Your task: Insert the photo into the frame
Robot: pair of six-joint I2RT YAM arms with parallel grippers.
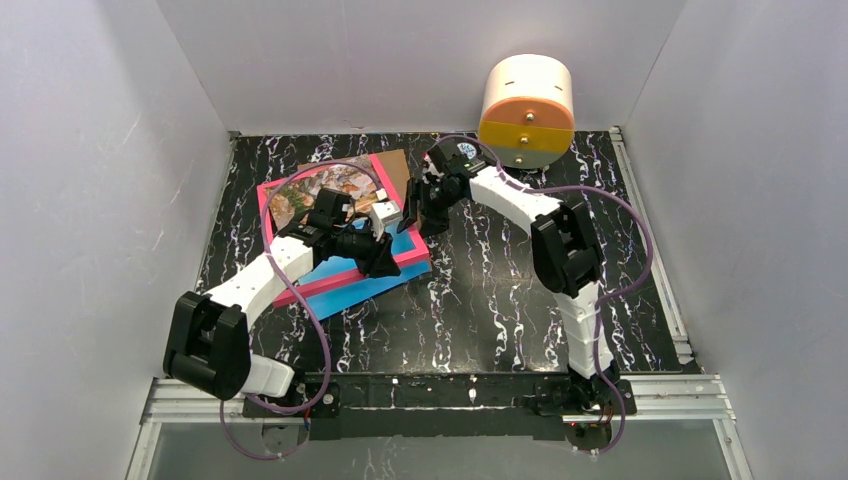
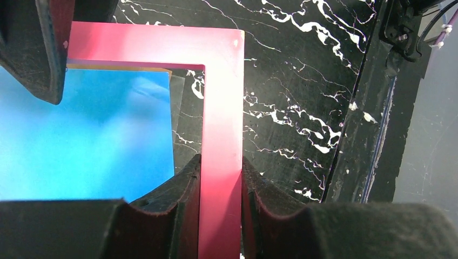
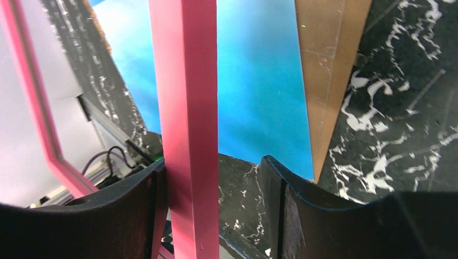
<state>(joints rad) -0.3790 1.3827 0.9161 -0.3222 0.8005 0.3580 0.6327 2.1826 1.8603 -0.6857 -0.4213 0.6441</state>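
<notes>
Lab test cell: white panels (image 1: 100,150) enclose a black marbled table (image 1: 480,300).

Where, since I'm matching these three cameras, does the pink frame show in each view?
Top external: the frame sits left of centre.
Left wrist: its corner is upper middle, with the rim clamped in the left gripper.
Right wrist: its rim stands upright, left of centre.
Shared landmark: the photo, blue sky.

white arm links (image 1: 255,280), black joints (image 1: 565,250), purple cables (image 1: 322,345), matte black left hand (image 2: 219,162)
</notes>
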